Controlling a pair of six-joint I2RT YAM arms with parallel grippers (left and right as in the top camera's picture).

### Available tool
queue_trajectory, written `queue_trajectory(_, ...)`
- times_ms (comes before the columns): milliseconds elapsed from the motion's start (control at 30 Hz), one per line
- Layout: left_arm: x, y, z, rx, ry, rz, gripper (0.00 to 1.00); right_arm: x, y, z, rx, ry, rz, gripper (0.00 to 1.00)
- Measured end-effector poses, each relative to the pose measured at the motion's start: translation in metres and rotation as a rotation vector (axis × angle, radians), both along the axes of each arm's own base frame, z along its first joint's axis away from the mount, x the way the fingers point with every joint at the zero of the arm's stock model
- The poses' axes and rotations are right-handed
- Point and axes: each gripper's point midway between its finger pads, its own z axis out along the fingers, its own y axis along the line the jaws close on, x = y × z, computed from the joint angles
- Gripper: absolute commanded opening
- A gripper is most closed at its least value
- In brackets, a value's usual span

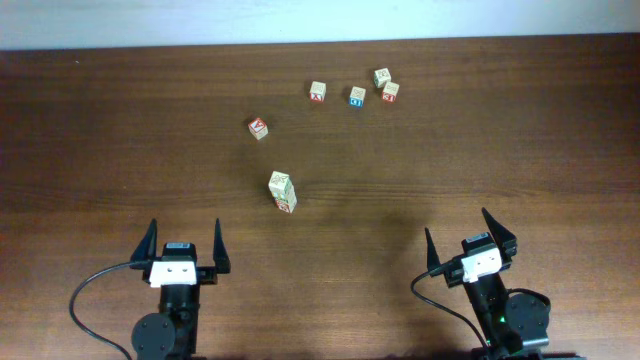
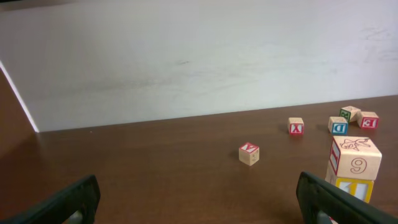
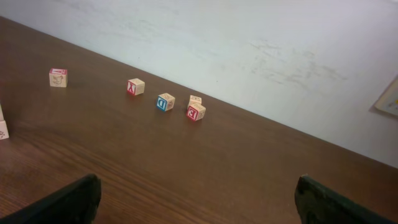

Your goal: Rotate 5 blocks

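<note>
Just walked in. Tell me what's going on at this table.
Nothing is being handled yet. The left end effector and right end effector hang open and empty at the near side of the table. The alphabet blocks lie untouched: a stack of three nearest the left arm, the rest scattered farther back.

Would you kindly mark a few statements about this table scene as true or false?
1. The left gripper and right gripper both have open jaws and hold nothing. True.
2. The number cube sits stacked on the yellow-bordered cube. True.
3. The blue-lettered cube lies closest to the left gripper. False: it sits in the far group, and the yellow-bordered cube is much nearer.
4. The table is white. False: it is dark brown wood.
</note>
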Motion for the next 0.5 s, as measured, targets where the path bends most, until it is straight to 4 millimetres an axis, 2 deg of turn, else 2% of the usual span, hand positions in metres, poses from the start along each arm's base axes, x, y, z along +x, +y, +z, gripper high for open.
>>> queue_trajectory(100, 0.0, 0.0, -0.006, 0.007, 0.024, 0.0, 0.99, 0.0, 0.0, 0.0, 0.0, 0.0, 0.0, 0.98)
queue_trajectory(200, 0.0, 0.0, -0.031, 0.012, 0.122, -0.001, 0.99, 0.0, 0.0, 0.0, 0.0, 0.0, 0.0, 0.98)
queue_trajectory(500, 0.0, 0.0, -0.031, 0.012, 0.121, -0.001, 0.99, 0.0, 0.0, 0.0, 0.0, 0.0, 0.0, 0.98)
